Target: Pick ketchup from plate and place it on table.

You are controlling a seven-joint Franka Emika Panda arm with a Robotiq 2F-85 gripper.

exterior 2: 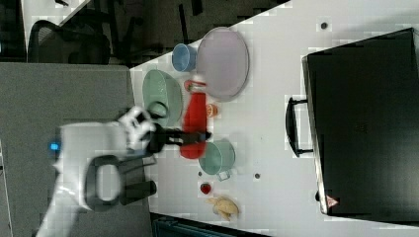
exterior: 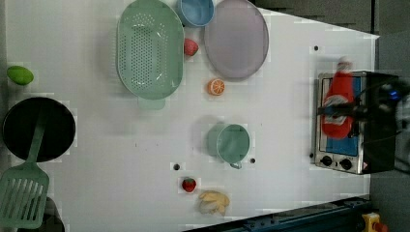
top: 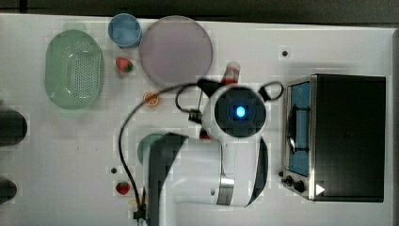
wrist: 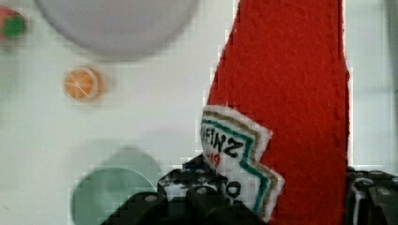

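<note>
The gripper (exterior 2: 192, 136) grasps the ketchup (exterior 2: 193, 123) above the table (exterior 2: 276, 89), off the plate (exterior 2: 222, 61); it should lower slowly beside the plate.

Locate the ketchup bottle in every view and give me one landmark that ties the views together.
Top view: ketchup peeks out just above the arm's round head, right of the plate.
Left view: ketchup held in the claw, in front of the toaster oven.
Right view: ketchup mid-picture, gripped above the table.
Wrist view: ketchup fills the right half.
Shared landmark: the orange slice near the plate.
</note>
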